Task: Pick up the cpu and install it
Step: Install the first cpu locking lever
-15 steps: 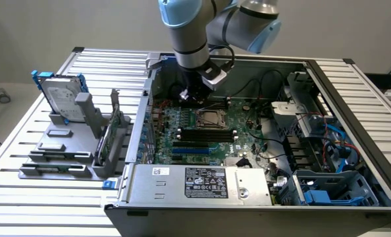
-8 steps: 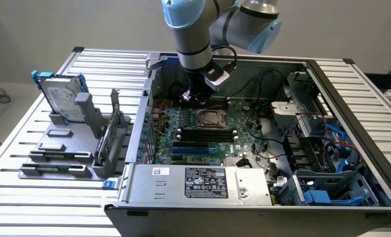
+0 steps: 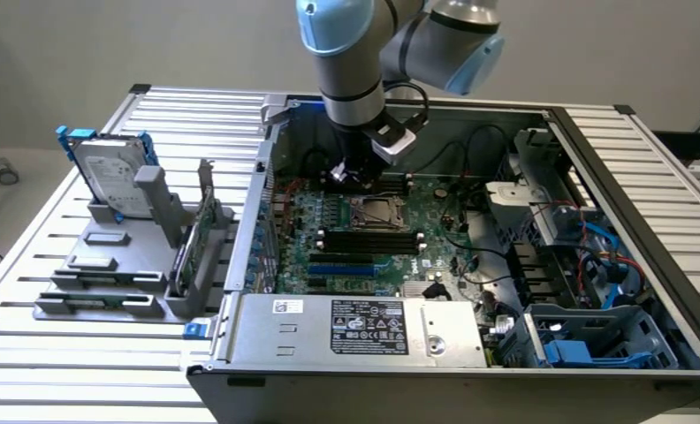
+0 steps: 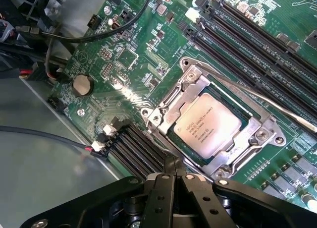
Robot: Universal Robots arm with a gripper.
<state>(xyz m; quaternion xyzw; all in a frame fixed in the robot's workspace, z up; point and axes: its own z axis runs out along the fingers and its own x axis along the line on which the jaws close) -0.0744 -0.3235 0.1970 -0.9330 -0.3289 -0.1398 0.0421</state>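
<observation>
Already seated: flat silver square cpu (image 4: 208, 125) lies inside the metal socket frame (image 4: 171, 108) on the green motherboard (image 4: 143, 54). Black gripper (image 4: 173, 164), pinched shut and empty, hovers beside; descending could scrape the socket.

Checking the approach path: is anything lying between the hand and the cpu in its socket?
Nothing visible does. The hand, fingers shut and holding nothing, sits just beside the silver socket frame; the flat square silver-grey cpu lies seated inside it, top face uncovered.
</observation>
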